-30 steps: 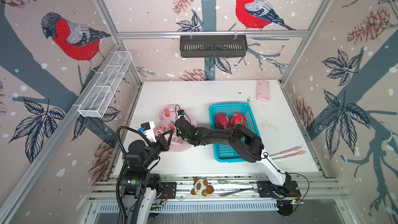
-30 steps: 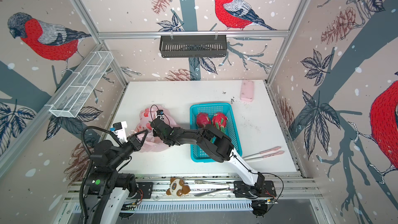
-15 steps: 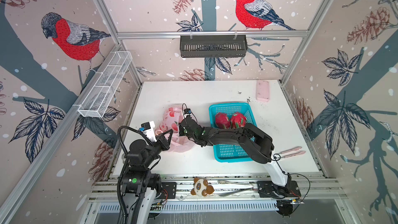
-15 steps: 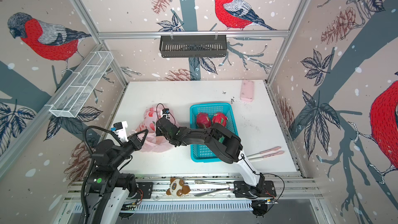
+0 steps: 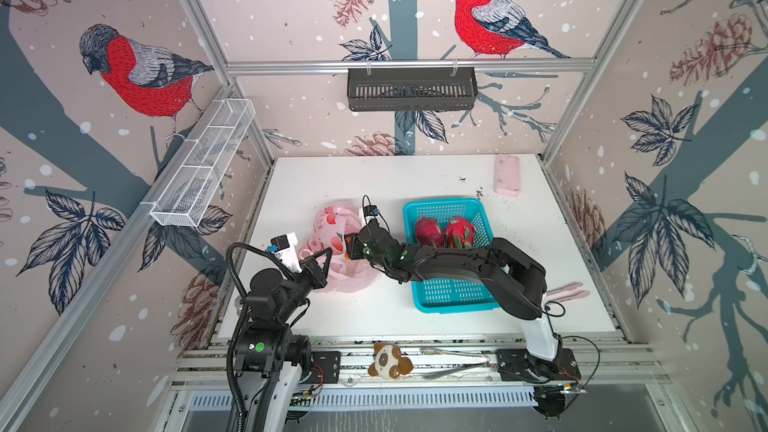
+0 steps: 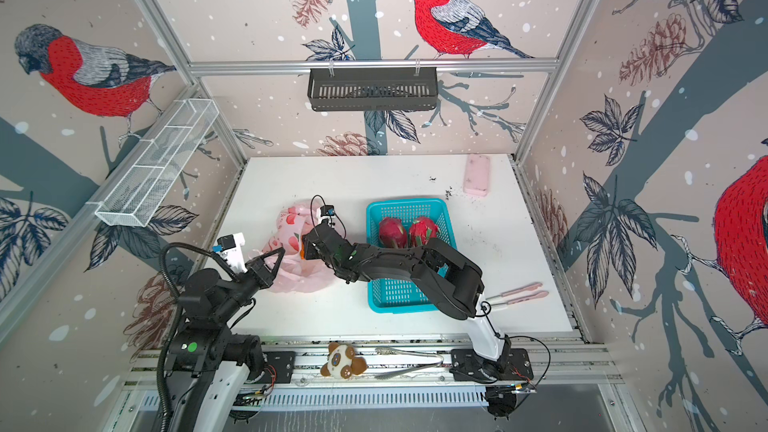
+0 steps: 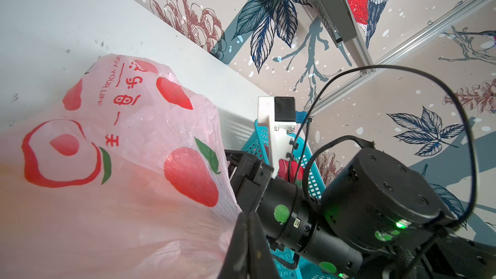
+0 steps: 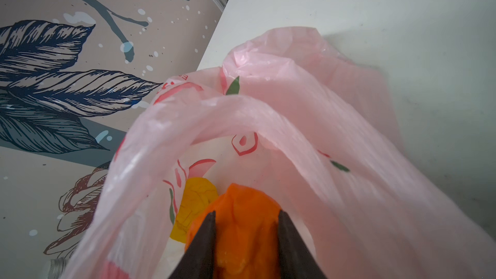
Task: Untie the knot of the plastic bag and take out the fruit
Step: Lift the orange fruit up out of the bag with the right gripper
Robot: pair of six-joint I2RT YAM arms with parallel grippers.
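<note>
plastic bag (image 5: 332,224) on bench (image 5: 374,176) beside teal basket (image 5: 453,297), mouth open, left claw (image 5: 328,252) pinched shut on its film, right claw (image 8: 247,213) inside clamping orange fruit (image 8: 247,237), yellow fruit (image 8: 194,197) inside too, dragon fruits (image 5: 428,231) in basket

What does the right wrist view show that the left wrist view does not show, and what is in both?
Only the right wrist view: the inside of the plastic bag, where the right claw grips the orange fruit, with the yellow fruit beside it. Only the left wrist view: the left claw shut on the bag's skin, the right arm, the blue basket and a dragon fruit in it. Both: the pink bag on the white table.
</note>
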